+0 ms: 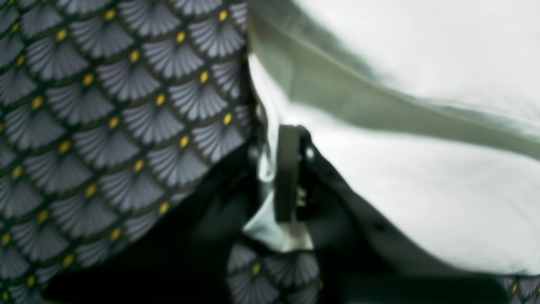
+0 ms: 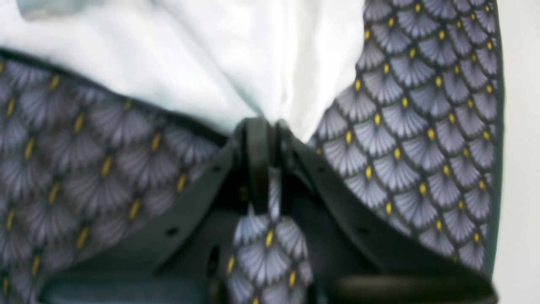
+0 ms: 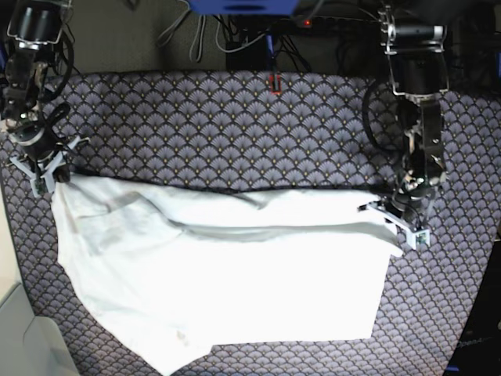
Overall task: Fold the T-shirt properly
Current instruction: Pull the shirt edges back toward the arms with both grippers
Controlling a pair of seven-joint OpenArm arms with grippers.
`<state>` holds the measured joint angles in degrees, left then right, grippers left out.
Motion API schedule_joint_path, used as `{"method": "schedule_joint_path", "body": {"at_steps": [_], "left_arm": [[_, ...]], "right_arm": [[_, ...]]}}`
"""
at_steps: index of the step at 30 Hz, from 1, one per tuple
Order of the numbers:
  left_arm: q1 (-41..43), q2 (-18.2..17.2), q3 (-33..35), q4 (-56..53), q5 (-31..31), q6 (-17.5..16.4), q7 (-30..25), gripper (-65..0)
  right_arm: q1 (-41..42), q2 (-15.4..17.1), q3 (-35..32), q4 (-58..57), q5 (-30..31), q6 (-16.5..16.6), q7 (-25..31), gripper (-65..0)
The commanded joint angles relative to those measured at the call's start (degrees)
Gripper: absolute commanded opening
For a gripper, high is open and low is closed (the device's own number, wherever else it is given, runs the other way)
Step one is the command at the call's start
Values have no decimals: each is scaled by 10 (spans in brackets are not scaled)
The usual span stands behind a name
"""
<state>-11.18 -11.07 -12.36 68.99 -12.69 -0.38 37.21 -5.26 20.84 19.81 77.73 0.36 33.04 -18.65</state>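
Your left gripper [image 3: 398, 215] and right gripper [image 3: 48, 174] each pinch an end of the T-shirt [image 3: 227, 282]; its held edge runs arm to arm across the patterned tablecloth [image 3: 235, 125], body hanging toward you.

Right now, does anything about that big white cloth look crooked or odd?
Yes. The plain white cotton T-shirt lies skewed on the fan-patterned tablecloth: its lower left corner trails far down, and a small grey mark sits there. Both grippers pinch the top edge.
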Motion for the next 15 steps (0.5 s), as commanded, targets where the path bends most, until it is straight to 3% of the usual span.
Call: {"method": "schedule_joint_path", "body": {"at_steps": [1, 6, 15], "left_arm": [[-7, -6, -2, 31, 2, 1, -2, -646], [44, -30, -3, 100, 1, 1, 34, -646], [141, -71, -3, 220, 2, 1, 95, -646]], "right_arm": [[-1, 10, 3, 26, 8, 2, 16, -650], [-65, 14, 4, 69, 11, 2, 19, -650], [-197, 46, 23, 135, 97, 3, 22, -650]]}}
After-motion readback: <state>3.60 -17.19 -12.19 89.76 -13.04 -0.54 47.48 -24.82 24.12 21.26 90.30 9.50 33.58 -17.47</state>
